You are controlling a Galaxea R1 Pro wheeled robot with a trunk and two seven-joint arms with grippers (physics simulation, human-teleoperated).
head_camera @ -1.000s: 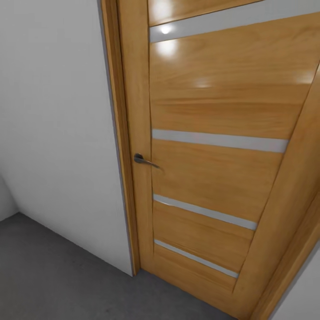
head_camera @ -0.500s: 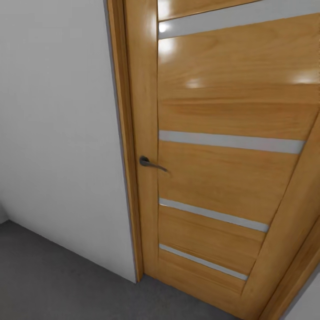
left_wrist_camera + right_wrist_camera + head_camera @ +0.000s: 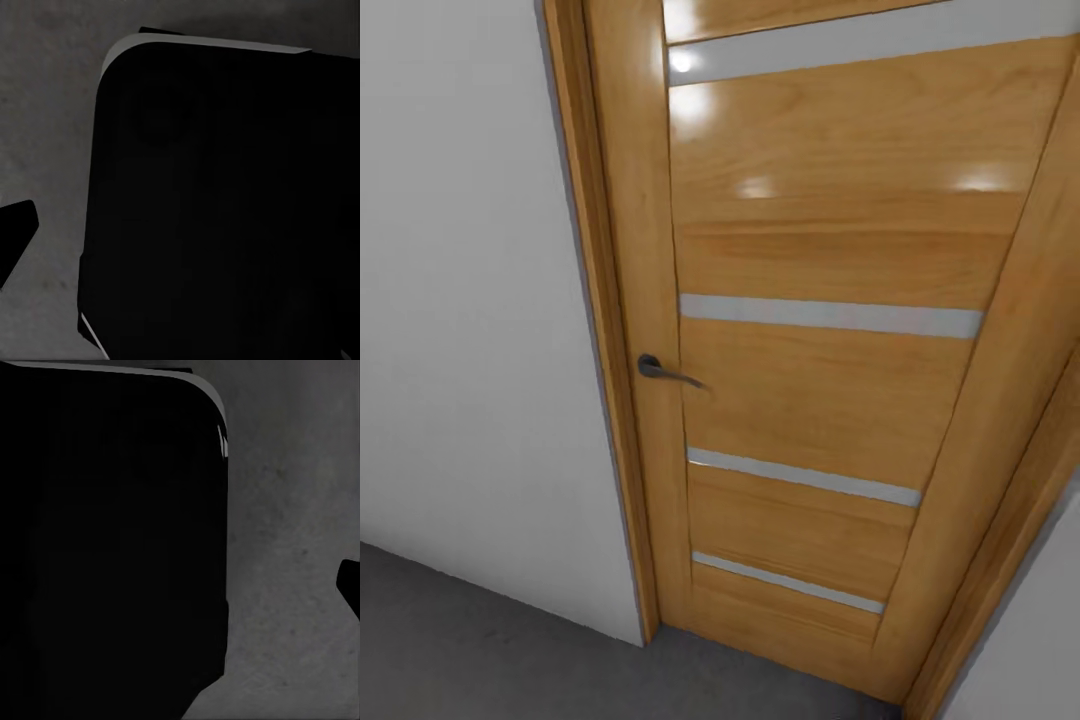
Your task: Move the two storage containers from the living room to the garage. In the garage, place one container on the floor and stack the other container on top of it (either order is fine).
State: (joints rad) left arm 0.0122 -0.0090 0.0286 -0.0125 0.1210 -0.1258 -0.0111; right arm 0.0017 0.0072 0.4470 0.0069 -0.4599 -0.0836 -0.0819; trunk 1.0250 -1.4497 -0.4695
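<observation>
The two storage containers are out of view, and so is the living room. I am in the garage, close to its light-wood door [image 3: 830, 250], which is shut and has a dark lever handle [image 3: 660, 371]. The dark grey floor [image 3: 480, 640] runs along the foot of a plain white wall [image 3: 470, 350]. In the left wrist view a dark tip [image 3: 15, 232] juts in at the frame edge over the floor [image 3: 52, 112]. A similar dark tip [image 3: 351, 585] appears in the right wrist view. Neither view shows how the jaws stand.
The door frame [image 3: 595, 330] stands between the wall and the door, and a strip of white wall [image 3: 1030, 640] lies beyond the door's far side. A black rounded part of my own body [image 3: 225, 210] [image 3: 112, 540] hangs over the grey floor [image 3: 292, 510].
The whole head picture shifted, first a little right and then left, so the camera has moved. The door stays shut and the handle has not turned.
</observation>
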